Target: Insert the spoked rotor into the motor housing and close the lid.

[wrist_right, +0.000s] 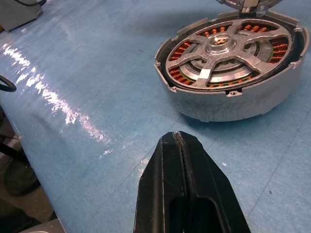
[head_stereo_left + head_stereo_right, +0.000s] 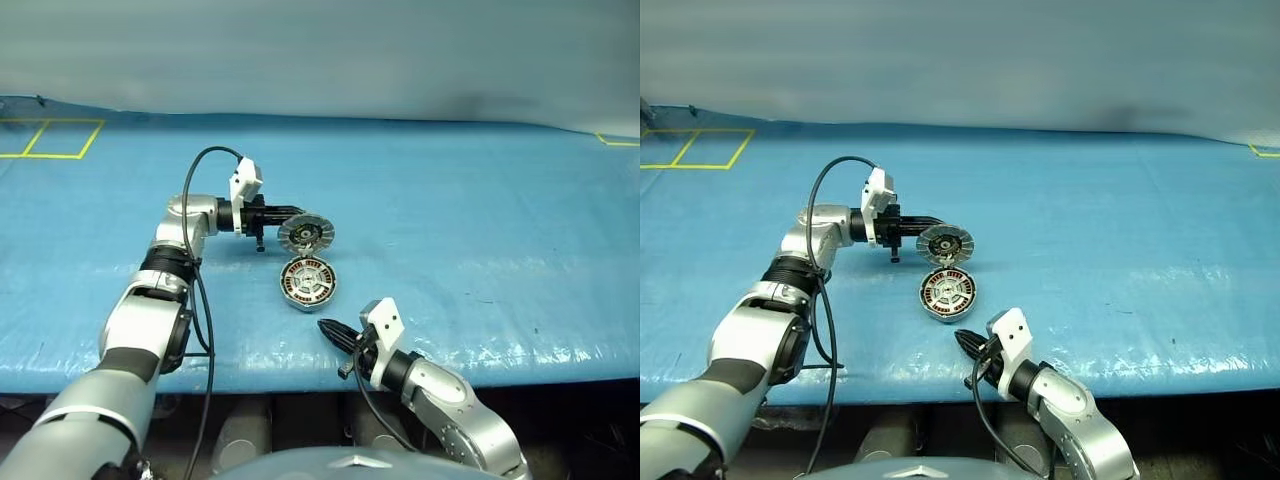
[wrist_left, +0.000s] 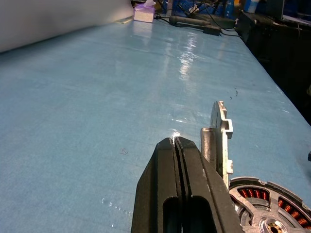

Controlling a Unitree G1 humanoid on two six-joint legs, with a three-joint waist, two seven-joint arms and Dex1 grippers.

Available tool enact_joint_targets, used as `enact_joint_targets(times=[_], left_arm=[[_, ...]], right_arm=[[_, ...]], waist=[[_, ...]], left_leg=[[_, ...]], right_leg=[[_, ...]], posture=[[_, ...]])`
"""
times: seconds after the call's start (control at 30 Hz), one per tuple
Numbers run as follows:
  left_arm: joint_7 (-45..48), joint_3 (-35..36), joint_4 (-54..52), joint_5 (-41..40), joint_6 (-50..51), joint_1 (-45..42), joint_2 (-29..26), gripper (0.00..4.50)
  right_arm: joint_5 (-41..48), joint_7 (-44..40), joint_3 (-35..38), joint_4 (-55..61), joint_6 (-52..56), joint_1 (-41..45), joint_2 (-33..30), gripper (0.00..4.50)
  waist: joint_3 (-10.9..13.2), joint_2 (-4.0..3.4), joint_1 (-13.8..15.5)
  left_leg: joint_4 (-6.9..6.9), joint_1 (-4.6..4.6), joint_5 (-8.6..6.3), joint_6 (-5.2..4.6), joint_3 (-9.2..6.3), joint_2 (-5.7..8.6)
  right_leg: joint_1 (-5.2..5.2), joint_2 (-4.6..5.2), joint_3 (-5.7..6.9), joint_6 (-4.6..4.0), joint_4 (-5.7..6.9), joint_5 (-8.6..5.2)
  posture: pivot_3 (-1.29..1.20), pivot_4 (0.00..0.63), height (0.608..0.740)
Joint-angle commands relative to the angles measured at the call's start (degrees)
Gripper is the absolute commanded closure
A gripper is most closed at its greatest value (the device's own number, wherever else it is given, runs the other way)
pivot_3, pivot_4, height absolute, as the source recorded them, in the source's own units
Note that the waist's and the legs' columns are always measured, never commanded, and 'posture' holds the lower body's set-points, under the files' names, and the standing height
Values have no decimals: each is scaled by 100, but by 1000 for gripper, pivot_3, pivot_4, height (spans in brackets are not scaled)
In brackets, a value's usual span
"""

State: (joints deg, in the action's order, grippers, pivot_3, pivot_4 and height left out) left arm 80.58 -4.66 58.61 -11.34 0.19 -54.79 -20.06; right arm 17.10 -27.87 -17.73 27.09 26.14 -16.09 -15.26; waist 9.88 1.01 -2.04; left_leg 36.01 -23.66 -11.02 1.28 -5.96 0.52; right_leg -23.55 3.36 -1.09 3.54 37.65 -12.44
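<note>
The motor housing lies flat on the blue table. The silver spoked rotor sits inside it, over the copper windings. The lid stands upright on the housing's far rim, its ribbed inner face toward me. My left gripper is shut and empty, pointing level to the right, with its tips just behind the lid's upper left edge. The left wrist view shows the lid edge-on beside the shut fingers. My right gripper is shut and empty, low near the table's front edge, a short way in front of the housing.
A blue sheet covers the whole table. Yellow tape squares mark its far left corner. The table's front edge runs just behind my right wrist. A small box and cables lie at the table's far end.
</note>
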Motion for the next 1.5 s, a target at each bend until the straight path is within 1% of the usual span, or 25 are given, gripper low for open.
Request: enact_joint_targets(times=[0.03, 0.23, 0.47, 0.6, 0.67, 0.77, 0.87, 1.0, 1.13, 1.27, 1.37, 1.5], left_arm=[[358, -97, 126, 172, -163, -327, 76, 4450], [734, -220, 245, 408, -288, -543, 179, 4450], [1148, -368, -1, 428, -170, -461, 215, 4450], [1192, -676, -411, 273, -122, -189, 140, 4450], [1192, -1030, -874, 93, 79, 101, 2, 4450], [1192, -1336, -1435, -106, 245, 478, -159, 4450], [1192, -1475, -1827, -168, 347, 836, -252, 4450], [1192, -1484, -2084, -64, 278, 1238, -286, 4450], [1101, -1371, -2438, -74, 420, 1668, -265, 4450], [933, -1270, -2810, -88, 512, 2071, -298, 4450], [720, -1059, -3192, -229, 651, 2323, -316, 4450], [60, -559, -4251, -665, 950, 2930, -293, 4450]], right_arm=[[-17, 54, -68, 102, -159, 45, 73, 4500], [-38, 111, -90, 52, -175, 54, 127, 4500], [-52, 162, -77, 11, -185, 72, 160, 4500], [-48, 165, -51, -34, -190, 109, 171, 4500], [-55, 165, -35, -73, -207, 128, 169, 4500], [-58, 172, -10, -111, -222, 147, 173, 4500], [-57, 182, 17, -146, -227, 172, 190, 4500], [11, 202, 89, -196, -229, 146, 248, 4500], [114, 179, 243, -62, -203, 38, 217, 4500], [95, 113, 461, 310, 31, -4, -176, 4500], [419, -38, 856, 626, 135, -9, -452, 4500], [760, -63, 1376, 927, 286, 226, -668, 4500]], waist=[[0, 0, 1], [1, 1, 1], [1, 2, -3], [1, 2, -3], [1, 1, -10], [1, 1, -17], [1, 0, -1], [1, 0, 7], [-1, -2, 13], [-4, -6, 31], [-5, -6, 39], [-4, -8, 29]], left_leg=[[0, -1, 0, 0, 0, 0], [-1, -4, 0, 0, 0, 0], [-1, -3, 0, 0, -1, -1], [0, -4, 0, -1, -2, 0], [-1, -3, 0, -1, -2, -1], [-4, -1, 0, -1, -3, -3], [-3, 0, 0, -1, -5, -4], [2, 0, 0, -1, -5, -3], [2, 2, 0, -1, -5, -3], [2, 7, 0, -1, -4, -3], [5, 10, 0, -1, -2, -2], [3, 9, 0, -1, -3, -6]], right_leg=[[0, 1, 0, 0, 0, 0], [-1, 1, 0, 1, -4, 0], [-2, 0, 0, 0, -1, 0], [-2, 1, -1, 0, -2, 0], [-2, 0, -1, 0, -2, 0], [-3, -1, -1, -4, 2, -2], [-4, -3, -1, -8, 6, -4], [-1, -2, -1, -9, 6, -5], [1, 0, -1, -9, 5, -5], [6, 2, -1, -9, 4, -5], [8, 4, -2, -9, 6, -5], [4, 3, -1, -9, 6, -5]], posture=[[0, 150, 740], [0, 150, 740], [0, 150, 740], [0, 150, 740], [0, 150, 740], [0, 150, 740], [0, 150, 740], [0, 150, 740], [0, 150, 740], [0, 150, 740], [0, 150, 740], [0, 150, 740]])
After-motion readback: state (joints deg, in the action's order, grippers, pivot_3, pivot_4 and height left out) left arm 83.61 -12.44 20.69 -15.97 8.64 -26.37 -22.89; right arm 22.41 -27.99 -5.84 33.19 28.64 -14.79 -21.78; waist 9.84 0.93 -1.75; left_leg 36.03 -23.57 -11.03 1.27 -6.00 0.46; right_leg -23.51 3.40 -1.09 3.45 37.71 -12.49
